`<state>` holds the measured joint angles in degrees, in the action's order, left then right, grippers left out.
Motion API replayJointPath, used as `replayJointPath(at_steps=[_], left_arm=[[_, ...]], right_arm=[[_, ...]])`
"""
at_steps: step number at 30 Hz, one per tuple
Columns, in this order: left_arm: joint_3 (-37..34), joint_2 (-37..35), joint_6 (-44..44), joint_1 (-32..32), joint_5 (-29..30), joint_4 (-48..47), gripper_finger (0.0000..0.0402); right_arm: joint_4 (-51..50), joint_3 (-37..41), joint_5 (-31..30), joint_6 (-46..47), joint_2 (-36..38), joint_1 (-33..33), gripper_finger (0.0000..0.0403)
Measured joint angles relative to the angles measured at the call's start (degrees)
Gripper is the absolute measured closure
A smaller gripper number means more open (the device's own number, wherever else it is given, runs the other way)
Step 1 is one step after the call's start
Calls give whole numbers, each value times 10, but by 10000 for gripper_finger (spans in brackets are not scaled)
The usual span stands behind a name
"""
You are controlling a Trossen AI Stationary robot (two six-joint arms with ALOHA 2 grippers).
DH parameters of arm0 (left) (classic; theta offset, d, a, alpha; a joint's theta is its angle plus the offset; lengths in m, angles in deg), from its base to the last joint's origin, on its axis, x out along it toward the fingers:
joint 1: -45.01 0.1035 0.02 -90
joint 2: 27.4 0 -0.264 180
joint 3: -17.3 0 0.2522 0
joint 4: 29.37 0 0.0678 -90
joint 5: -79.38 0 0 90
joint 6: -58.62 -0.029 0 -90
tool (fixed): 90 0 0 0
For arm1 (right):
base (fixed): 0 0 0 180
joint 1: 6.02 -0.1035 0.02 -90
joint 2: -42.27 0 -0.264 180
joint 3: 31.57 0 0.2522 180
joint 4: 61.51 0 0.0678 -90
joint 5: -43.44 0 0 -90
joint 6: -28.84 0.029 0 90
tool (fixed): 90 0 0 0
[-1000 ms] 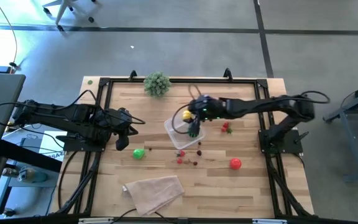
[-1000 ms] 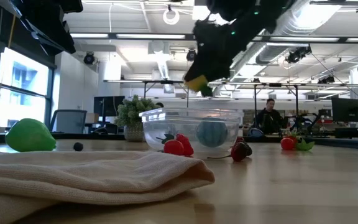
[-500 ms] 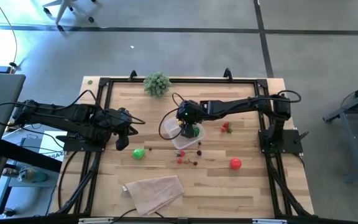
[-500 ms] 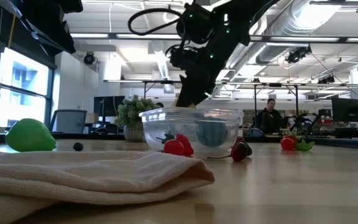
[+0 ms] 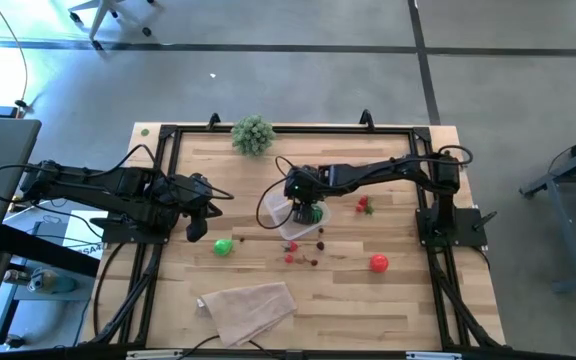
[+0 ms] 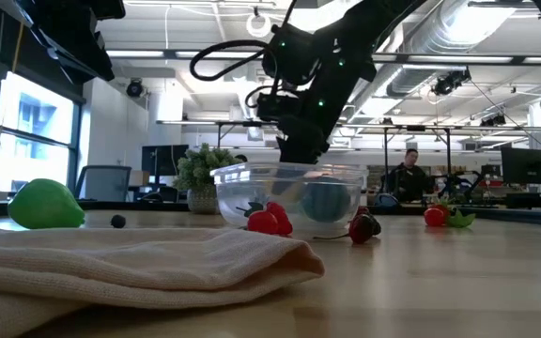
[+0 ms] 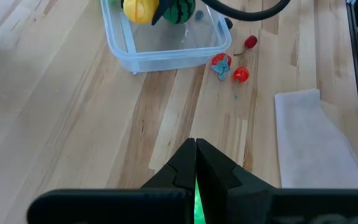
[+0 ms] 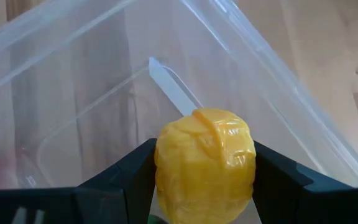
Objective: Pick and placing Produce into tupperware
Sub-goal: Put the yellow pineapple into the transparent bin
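Note:
The clear tupperware stands mid-table and shows in the low view. My right gripper reaches down into it, shut on a yellow produce piece. A green striped piece lies inside next to it. A green piece, red pieces and tiny dark-red ones rest on the table. My left gripper is shut and empty at the table's left. My right gripper pinches the yellow piece by its two opposite sides between its two fingers. The fingers come from above, pointing down. The piece sits within the tupperware's walls; whether it touches the floor I cannot tell.
A beige cloth lies near the front edge and fills the low view's foreground. A bushy pale-green plant ball stands at the far edge. A black frame borders the table. A person sits in the room behind.
My right gripper has gone toward the table's left edge and down with the yellow piece, from above the tupperware's rim to inside its walls. It has stayed shut on the piece.

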<state>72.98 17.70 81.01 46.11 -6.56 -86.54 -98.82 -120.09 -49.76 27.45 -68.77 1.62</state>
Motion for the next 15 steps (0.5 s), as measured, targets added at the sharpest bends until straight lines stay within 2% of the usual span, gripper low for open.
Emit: replayJointPath(at_steps=[8,15], left_arm=[[0,0,0,0,0,0,401],[0,0,0,0,0,0,401]], right_arm=[[-5,0,0,0,-2,0,196],[-2,7,0,9,-5,1,157]])
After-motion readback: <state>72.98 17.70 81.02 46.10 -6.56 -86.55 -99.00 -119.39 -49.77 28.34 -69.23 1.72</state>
